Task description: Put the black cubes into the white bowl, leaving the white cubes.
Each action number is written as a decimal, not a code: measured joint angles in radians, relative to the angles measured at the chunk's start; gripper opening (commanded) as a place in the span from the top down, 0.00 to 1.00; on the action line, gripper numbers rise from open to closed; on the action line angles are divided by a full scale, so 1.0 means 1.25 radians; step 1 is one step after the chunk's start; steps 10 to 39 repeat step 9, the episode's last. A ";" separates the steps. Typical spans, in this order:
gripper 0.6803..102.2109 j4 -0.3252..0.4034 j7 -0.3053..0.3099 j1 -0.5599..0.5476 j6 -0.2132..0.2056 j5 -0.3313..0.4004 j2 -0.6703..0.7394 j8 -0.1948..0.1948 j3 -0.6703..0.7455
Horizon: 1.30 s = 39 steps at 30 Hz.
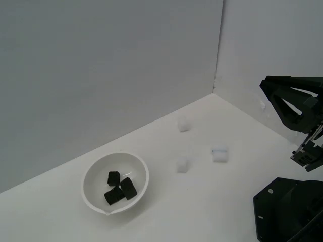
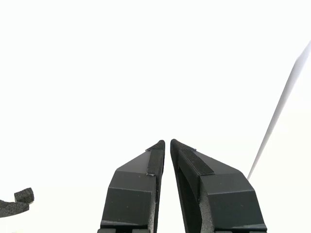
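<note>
The white bowl (image 1: 91, 173) sits on the table at the exterior view's left. Three black cubes lie inside it: one (image 1: 113, 178) toward the back, one (image 1: 128, 187) beside it, one (image 1: 113, 195) in front. Three white cubes (image 1: 183, 124) (image 1: 220, 155) (image 1: 182, 165) rest on the table toward the exterior view's right, apart from the bowl. The arm (image 1: 295, 101) hangs high at that view's right edge, far from the bowl and cubes. In the wrist view my gripper (image 2: 167, 142) is shut with nothing between its fingers, facing a bare white surface.
White walls meet in a corner (image 1: 216, 85) behind the table. A black arm base (image 1: 287, 212) fills the lower corner at the exterior view's right. A small black piece (image 2: 17, 201) shows at the wrist view's edge.
</note>
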 measured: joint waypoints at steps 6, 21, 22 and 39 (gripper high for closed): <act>0.98 0.000 0.000 0.000 0.001 0.000 0.000 -0.001 -0.001; 0.98 0.000 0.000 0.000 0.001 0.000 0.000 -0.001 -0.001; 0.98 0.000 0.000 0.000 0.001 0.000 0.000 -0.001 -0.001; 0.98 0.000 0.000 0.000 0.001 0.000 0.000 -0.001 -0.001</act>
